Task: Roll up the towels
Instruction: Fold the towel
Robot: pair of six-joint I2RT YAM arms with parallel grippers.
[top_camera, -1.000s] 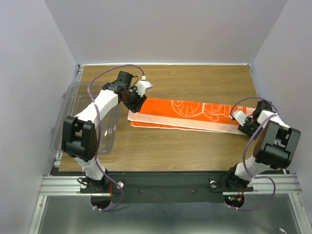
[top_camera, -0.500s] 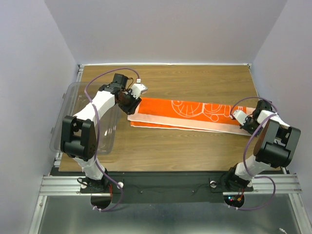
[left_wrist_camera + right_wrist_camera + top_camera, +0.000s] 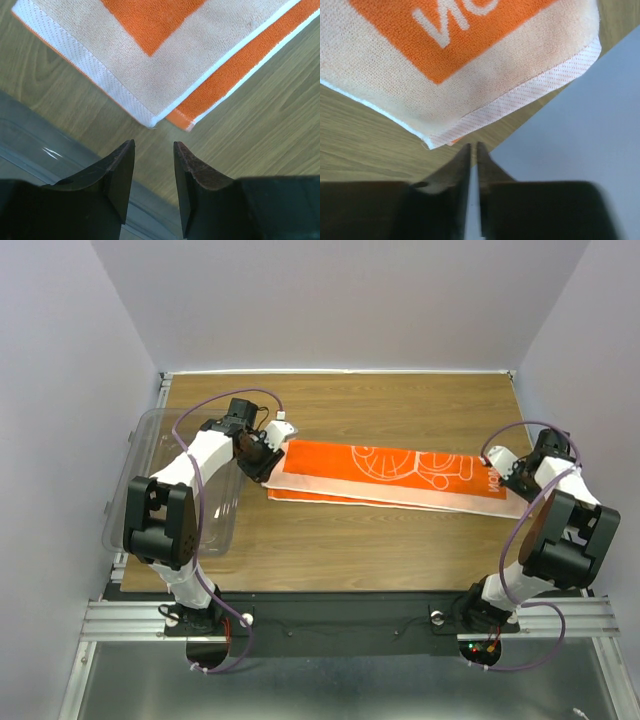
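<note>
Start at the near long edge of the towel (image 3: pixel 385 475), which lies folded lengthwise across the middle of the table (image 3: pixel 400 405). The lower orange layer sticks out past the pale upper one there, so a roll started from either end will likely come out skewed or telescoped unless you square the layers first. A little farther back, at the towel's right end, the right gripper (image 3: pixel 473 147) is pinched closed on nothing, its tips just short of the stitched corner. Drive it forward like that and it will only shove and bunch the cloth (and this end sits close to the table's right edge, so the cloth could slip over). Farther back on the left, the left gripper (image 3: pixel 154 147) stands parted and empty, aimed at the double-layered corner without touching it. A shallow bite may catch only the top layer and peel the fold apart. Mind the clear tub (image 3: pixel 30 145) just behind those fingers, since pulling back could knock its rim.
</note>
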